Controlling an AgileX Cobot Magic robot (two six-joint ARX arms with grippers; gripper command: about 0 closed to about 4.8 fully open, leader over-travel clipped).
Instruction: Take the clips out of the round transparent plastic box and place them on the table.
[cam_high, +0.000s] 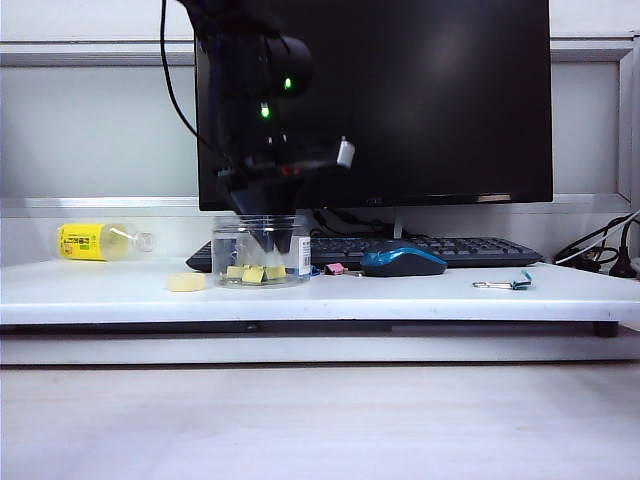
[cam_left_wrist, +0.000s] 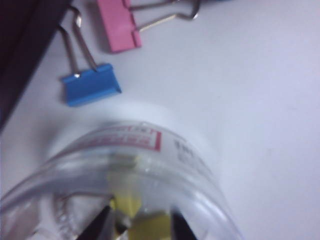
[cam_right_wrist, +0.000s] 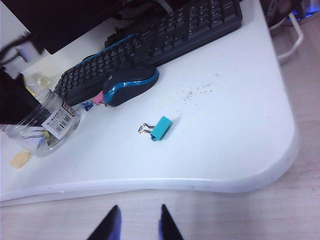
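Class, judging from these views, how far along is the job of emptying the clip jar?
Done: pink clip and blue clip lie on the table. In hand: left gripper reaches inside the jar. Left: yellow clips remain inside. Right gripper hangs open off the table.

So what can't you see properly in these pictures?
- Exterior view: left gripper inside the round transparent plastic box; the arm and wall hide any grip.
- Left wrist view: yellow clips blurred, uncountable.
- Right wrist view: right gripper cut off by the edge.
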